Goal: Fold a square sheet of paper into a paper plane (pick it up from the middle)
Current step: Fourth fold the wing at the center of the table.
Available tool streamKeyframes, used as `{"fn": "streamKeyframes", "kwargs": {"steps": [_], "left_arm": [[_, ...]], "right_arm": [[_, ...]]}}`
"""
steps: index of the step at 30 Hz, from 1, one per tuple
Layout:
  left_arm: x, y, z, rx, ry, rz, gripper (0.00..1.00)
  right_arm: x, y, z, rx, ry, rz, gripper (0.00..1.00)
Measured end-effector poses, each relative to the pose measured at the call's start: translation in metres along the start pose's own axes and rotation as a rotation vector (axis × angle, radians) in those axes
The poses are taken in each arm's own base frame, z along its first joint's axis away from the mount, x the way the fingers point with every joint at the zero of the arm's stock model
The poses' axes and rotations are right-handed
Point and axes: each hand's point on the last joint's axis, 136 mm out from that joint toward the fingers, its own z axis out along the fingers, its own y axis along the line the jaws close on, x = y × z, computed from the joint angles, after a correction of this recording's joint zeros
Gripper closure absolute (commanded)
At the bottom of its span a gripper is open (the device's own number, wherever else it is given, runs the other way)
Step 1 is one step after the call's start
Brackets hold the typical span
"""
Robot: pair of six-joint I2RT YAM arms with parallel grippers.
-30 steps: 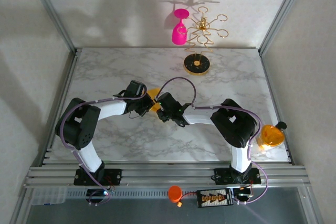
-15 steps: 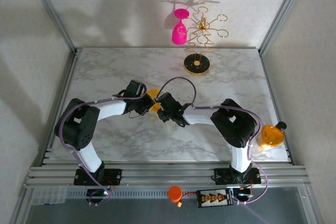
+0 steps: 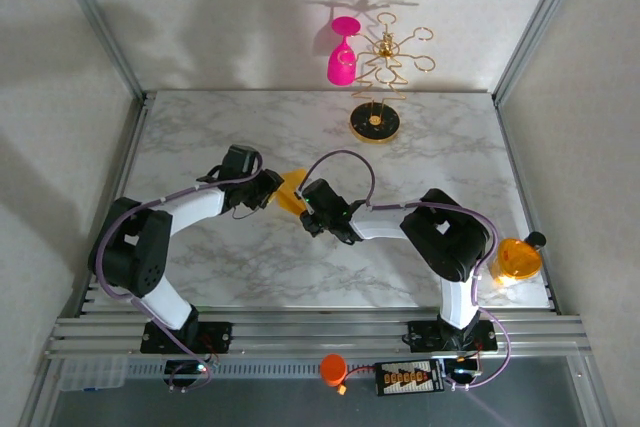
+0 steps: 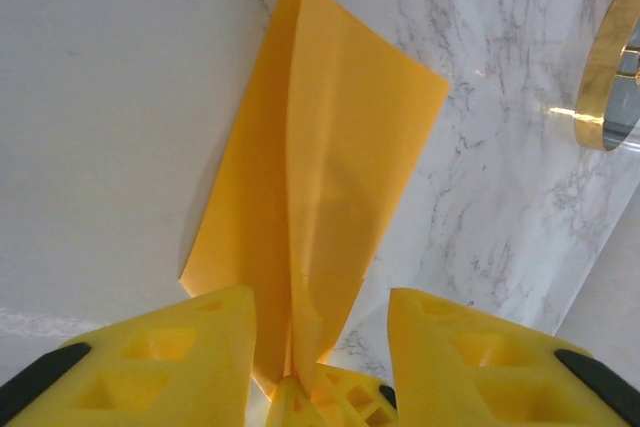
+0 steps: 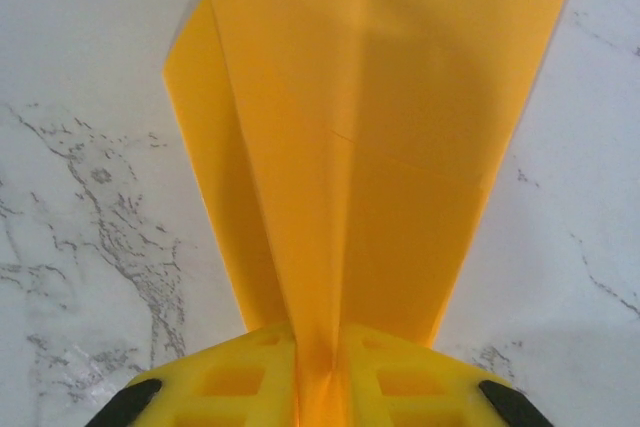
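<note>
Judging from how the paper sits, we take the step in hand to be a change of hold on the centre crease: one claw pins the ridge while the other frees itself for a new bite. Near the middle of the marble table [image 3: 200, 127], the paper [image 3: 291, 190] stands up off the surface, doubled along a ridge. To do this well we would hold the pinning claw low and steady, so the thin sheet neither twists nor springs open, and draw the free claw straight back along the ridge, not across it. The right gripper [image 5: 318, 352], on the paper's right and near side, is pressed together on the ridge. The left gripper [image 4: 318, 312], on its left, is spread; the paper's fold runs between its fingers [image 4: 170, 357], closer to one than the other, and we cannot tell whether it touches.
</note>
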Motion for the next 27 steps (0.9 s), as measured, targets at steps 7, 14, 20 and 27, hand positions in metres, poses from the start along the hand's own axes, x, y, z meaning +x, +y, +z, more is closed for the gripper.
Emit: {"fn": "streamKeyframes", "kwargs": {"steps": [7,14,20,27], "left_arm": [[0.008,0.011,0.013,-0.022,0.054,-0.007,0.48],[0.015,0.019,0.032,-0.056,0.109,-0.014,0.57],[0.016,0.016,0.035,-0.049,0.119,-0.001,0.74],[0.016,0.016,0.035,-0.049,0.121,-0.002,0.93]], "right_arm": [[-0.001,0.002,0.001,-0.016,-0.018,-0.04,0.81],[-0.001,0.003,0.001,-0.02,-0.028,-0.061,0.81],[-0.001,0.003,0.001,-0.02,-0.028,-0.072,0.81],[-0.001,0.003,0.001,-0.021,-0.026,-0.069,0.73]]}}
